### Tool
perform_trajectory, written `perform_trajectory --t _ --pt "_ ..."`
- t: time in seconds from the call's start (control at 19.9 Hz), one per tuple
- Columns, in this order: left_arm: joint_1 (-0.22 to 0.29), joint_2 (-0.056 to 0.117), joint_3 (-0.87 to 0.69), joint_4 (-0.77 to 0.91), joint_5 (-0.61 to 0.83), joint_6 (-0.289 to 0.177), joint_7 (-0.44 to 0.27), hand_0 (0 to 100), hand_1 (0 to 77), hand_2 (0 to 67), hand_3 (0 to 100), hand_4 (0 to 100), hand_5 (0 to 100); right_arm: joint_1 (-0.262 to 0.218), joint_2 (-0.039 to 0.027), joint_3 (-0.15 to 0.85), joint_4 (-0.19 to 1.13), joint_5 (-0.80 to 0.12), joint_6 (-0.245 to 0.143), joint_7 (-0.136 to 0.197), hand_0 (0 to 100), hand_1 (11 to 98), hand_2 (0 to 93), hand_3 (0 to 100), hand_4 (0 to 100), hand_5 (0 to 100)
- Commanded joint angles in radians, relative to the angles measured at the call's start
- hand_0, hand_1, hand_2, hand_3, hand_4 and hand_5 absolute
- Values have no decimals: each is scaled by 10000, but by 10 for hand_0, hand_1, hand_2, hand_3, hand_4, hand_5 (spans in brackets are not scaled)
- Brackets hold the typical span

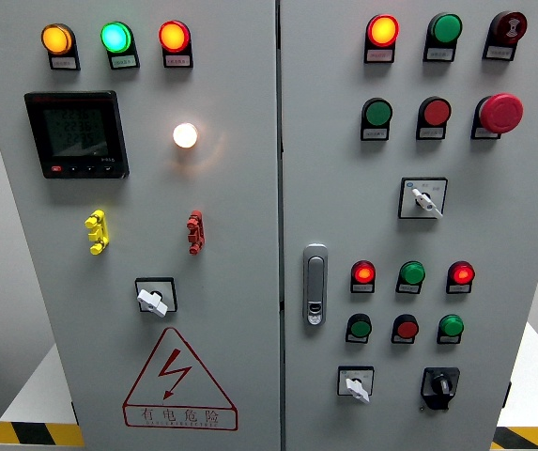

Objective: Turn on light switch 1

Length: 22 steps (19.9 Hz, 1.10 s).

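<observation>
Head view: grey cabinet point(240, 376) front, two doors meeting at a centre seam; neither robot hand in frame, so finger state cannot be told.
Left door: black meter point(75, 133) upper left, warning triangle point(178, 380) at bottom, lit white lamp point(185, 135) beside the meter, white rotary switch point(154, 299) below centre with bare panel around it. Which control is switch 1 cannot be told. Right door: handle point(315, 284) near seam, red mushroom button point(500, 113) by the right edge.
</observation>
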<state>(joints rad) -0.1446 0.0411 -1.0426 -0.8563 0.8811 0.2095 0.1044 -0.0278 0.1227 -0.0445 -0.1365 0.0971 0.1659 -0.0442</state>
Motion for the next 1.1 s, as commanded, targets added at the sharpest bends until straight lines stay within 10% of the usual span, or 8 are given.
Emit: perform_trajectory --t 0.0,0.5,0.85,1.05 --pt "-149 49 1355 2525 -295 -1048 -1193 0 420 342 611 698 547 2 0 -15 0 -4 -2 12 0 223 0 109 229 146" --pt "-655 -349 6541 8007 -5004 -4854 -2087 0 260 224 218 417 365 2 0 0 0 -4 -2 12 0 223 0 109 229 146" --pt "-89 -288 8232 8593 -5052 -4902 -1705 0 105 68 14 30 54 2 0 0 0 -4 -2 12 0 223 0 109 229 146" --pt "-57 -273 8248 8593 -5083 -4764 -1596 0 44 18 0 0 0 2 0 0 0 -4 -2 12 0 223 0 109 229 146"
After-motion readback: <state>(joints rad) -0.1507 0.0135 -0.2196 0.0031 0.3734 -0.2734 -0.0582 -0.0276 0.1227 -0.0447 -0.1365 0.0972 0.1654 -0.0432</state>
